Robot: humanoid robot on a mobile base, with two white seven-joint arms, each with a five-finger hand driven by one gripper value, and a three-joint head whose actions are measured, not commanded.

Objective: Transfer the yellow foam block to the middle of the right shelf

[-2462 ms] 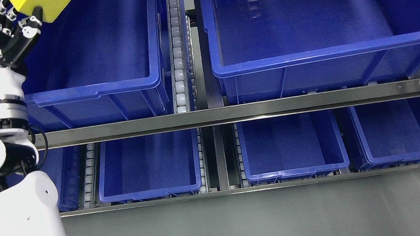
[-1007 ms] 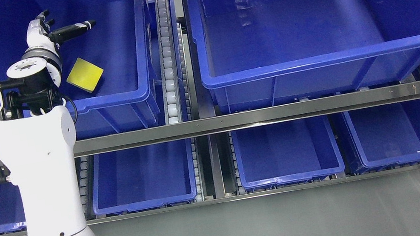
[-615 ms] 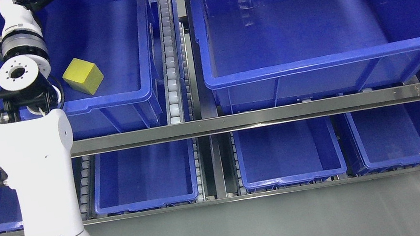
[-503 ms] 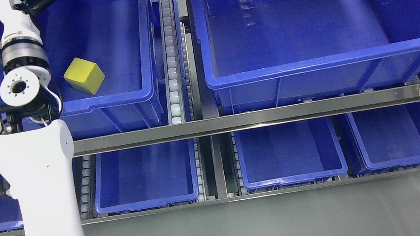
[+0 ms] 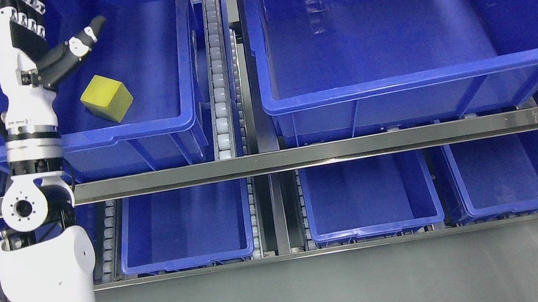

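A yellow foam block [image 5: 106, 98] lies on the floor of the big blue bin [image 5: 79, 139] at the upper left, near its front wall. My left hand [image 5: 41, 44] is raised over that bin, up and to the left of the block and apart from it. Its thumb sticks out to the right, its fingers are spread and it holds nothing. The fingertips run off the top edge. My left arm [image 5: 49, 267] rises from the lower left in front of the shelf. My right arm is out of view.
A second big blue bin [image 5: 422, 77] sits to the right on the same shelf level, past a roller track [image 5: 216, 71]. A steel rail [image 5: 303, 155] crosses in front. Four smaller blue bins [image 5: 188, 256] sit on the lower level.
The block was in my left hand 2.5 s ago; it dropped into the upper left bin and lies still. My arm has since pulled back, with the hand open above the block.
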